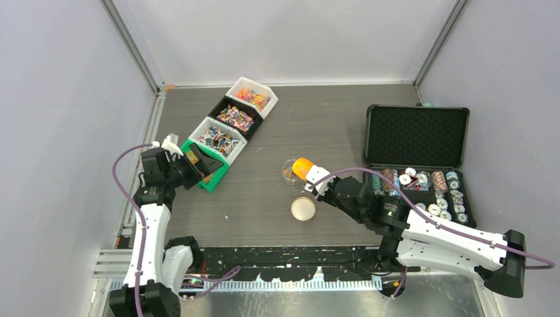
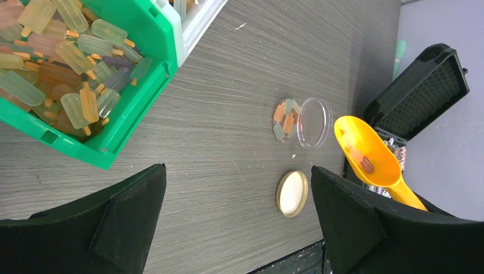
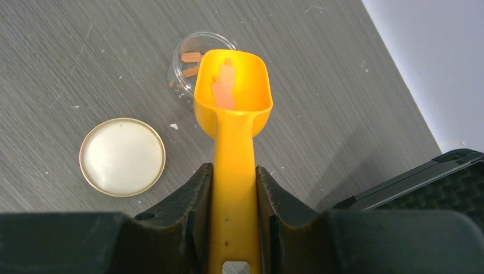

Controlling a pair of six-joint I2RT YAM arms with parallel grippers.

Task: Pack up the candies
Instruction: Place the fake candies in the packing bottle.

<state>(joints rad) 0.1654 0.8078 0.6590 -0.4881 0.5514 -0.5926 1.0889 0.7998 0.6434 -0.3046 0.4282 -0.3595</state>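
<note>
**Lining up the scoop with the jar**

Clenched on the handle of the orange scoop [image 3: 233, 103], the right claw [image 3: 234, 177] holds it level above the bench [image 3: 342, 114]. The scoop's long axis runs straight away from the claw. Its lip points at the clear jar [image 3: 191, 45], which sits just beyond and a little to the left. A couple of orange candies [image 3: 224, 88] lie in the scoop's bowl, and a few more are already in the jar. Whether the lip is over the opening or only at its rim cannot be told.

The jar's lid [image 3: 122, 157] lies flat on the bench nearby, apart from it. The left claw [image 2: 238, 171] is fully released, grasping nothing, and waits beside the green bin [image 2: 131, 114] heaped with pale lolly-shaped candies. That puts it well away from the jar, so the pour probably falls to the right arm.
</note>
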